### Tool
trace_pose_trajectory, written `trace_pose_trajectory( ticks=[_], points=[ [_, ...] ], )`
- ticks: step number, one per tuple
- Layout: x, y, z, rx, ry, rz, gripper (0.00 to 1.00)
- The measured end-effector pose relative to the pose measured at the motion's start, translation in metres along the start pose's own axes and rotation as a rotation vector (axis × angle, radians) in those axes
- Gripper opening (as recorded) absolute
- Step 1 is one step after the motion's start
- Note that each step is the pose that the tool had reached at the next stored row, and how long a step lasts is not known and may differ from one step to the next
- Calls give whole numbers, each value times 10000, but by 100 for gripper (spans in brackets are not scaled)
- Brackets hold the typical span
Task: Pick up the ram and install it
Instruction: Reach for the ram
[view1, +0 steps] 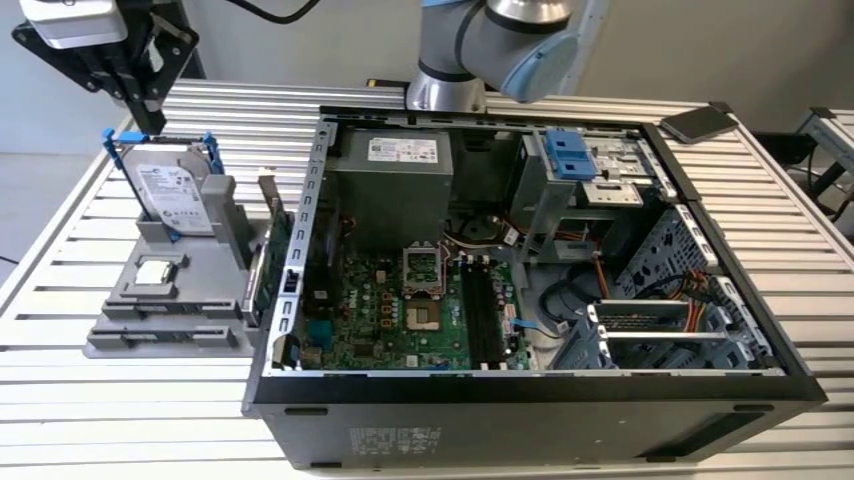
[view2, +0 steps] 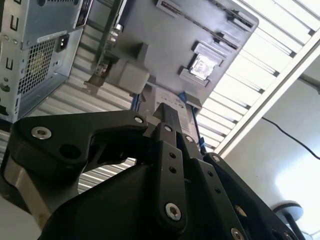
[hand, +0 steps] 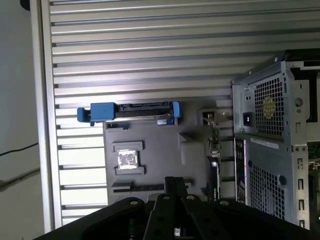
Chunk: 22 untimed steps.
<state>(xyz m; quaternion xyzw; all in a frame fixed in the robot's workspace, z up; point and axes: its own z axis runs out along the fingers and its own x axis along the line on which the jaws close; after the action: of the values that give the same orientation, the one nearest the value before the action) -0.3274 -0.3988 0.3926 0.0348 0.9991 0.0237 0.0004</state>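
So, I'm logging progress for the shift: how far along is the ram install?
Done: nothing yet, it seems; the motherboard's black memory slots in the open case look empty. In hand: the gripper hangs outside the case, above the blue-framed hard drive standing in the gray fixture. Left: both pick-up and install, as far as the exterior view shows.

Hard drive (view1: 174, 190) on stand (view1: 171, 335) beside case (view1: 534, 415)
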Motion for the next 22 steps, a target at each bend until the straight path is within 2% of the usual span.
trace_pose_trajectory(
  ticks=[8, 15, 22],
  points=[
    [162, -11, -1, 0, 2, -30, 0],
    [170, -19, -1, 0, 2, -40, 0],
    [197, -110, -5, -2, -12, -143, 0]
  ],
)
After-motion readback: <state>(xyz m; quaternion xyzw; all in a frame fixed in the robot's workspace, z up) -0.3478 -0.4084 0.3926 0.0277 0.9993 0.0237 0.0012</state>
